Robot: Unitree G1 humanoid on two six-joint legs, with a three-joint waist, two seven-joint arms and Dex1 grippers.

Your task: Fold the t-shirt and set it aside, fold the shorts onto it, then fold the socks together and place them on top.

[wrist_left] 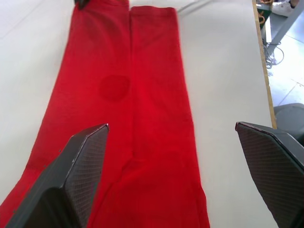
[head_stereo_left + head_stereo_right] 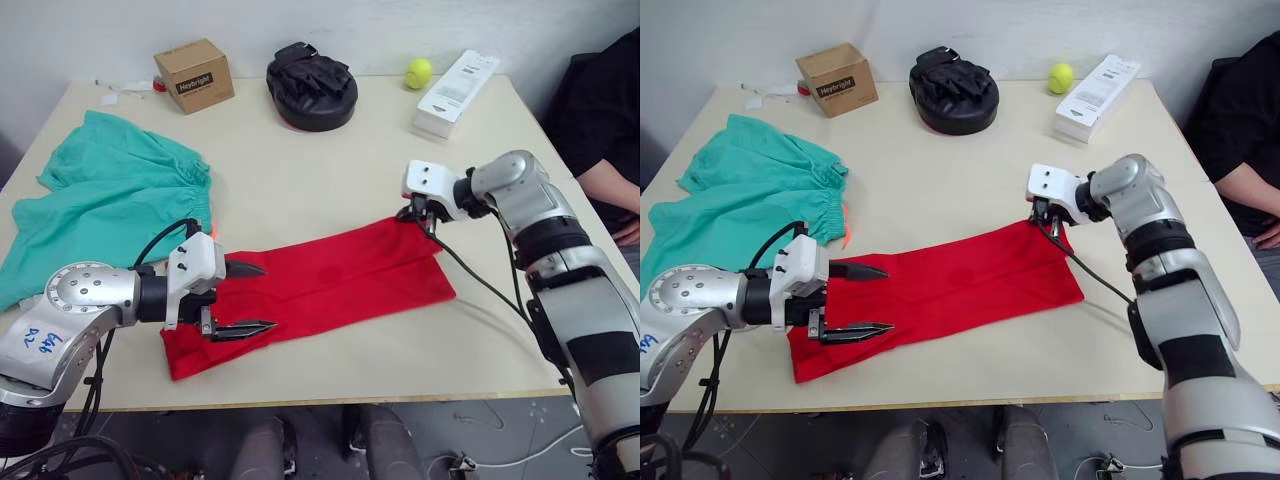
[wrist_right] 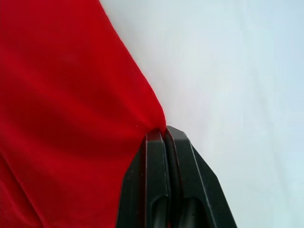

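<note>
A cardboard box (image 2: 194,75) printed "HeyBright" sits at the table's (image 2: 330,180) far edge, well beyond the left gripper (image 2: 245,298); a few small white and red bits lie just beside it. Farther along that edge rest a black padded mitt (image 2: 312,84), a yellow-green tennis ball (image 2: 418,72) and a long white carton (image 2: 455,92) whose printing is too small to read. Blue handwriting marks the left arm's shell, not legible.

The t-shirt (image 2: 320,285), folded into a long red strip, lies across the table's near half between the two grippers. The left gripper hovers over the strip's near-left end, its two black fingers spread wide and holding nothing. The left wrist view looks down the strip's length, showing a centre fold line and a darker round patch in the cloth, with one finger over the red fabric and the other over bare tabletop. The right gripper (image 2: 415,213) sits at the strip's opposite, far corner; the right wrist view shows its fingers pressed together, pinching the very tip of the red cloth where it meets the pale table.

The shorts (image 2: 100,205) lie spread and rumpled beyond the left gripper, toward the table's left side, their gathered waistband facing the t-shirt, an orange glimpse beside it. A person in black (image 2: 605,120) sits past the right arm.
</note>
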